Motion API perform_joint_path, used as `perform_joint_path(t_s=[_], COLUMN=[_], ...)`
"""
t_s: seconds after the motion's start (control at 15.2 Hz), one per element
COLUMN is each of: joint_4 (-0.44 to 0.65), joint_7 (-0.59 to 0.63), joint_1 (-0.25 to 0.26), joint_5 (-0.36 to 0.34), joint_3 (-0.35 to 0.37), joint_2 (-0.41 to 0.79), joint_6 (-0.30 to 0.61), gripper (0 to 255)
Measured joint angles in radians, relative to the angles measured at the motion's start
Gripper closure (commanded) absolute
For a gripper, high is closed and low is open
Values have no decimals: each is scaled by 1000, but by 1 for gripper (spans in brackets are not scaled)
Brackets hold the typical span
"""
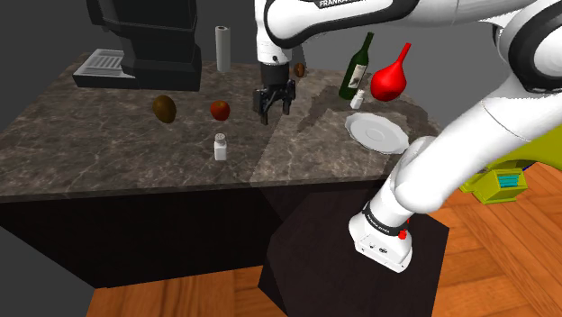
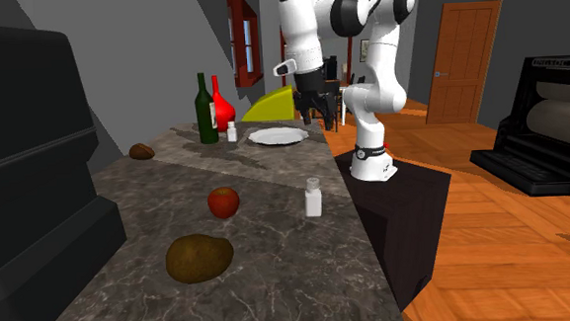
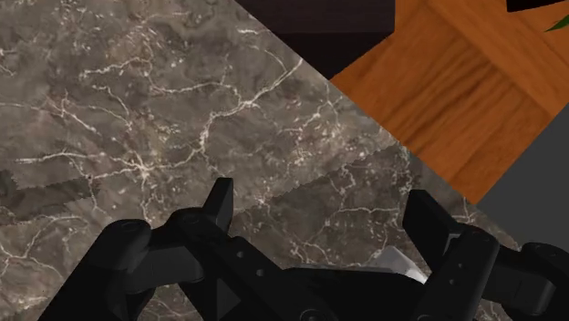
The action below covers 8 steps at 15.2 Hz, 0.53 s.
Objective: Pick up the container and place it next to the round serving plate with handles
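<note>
The white shaker (image 1: pixel 221 146), which I take for the container, stands upright near the marble counter's (image 1: pixel 90 153) front edge, well apart from the plate (image 1: pixel 378 132). It's tall and narrow, so a glancing finger could tip it or set the nearby apple (image 1: pixel 220 110) rolling. The gripper (image 1: pixel 276 104) hangs over bare counter between apple and plate, pointing down, fingers apart and empty.
</note>
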Motion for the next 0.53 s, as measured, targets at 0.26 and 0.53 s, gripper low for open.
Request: perform_joint_path(t_s=[0.26, 0.53], joint_4=[106, 251], joint_7=[44, 94], joint_1=[16, 37], joint_5=[-5, -20], joint_3=[27, 51], joint_2=[147, 302], joint_6=[40, 50], gripper=[0, 0])
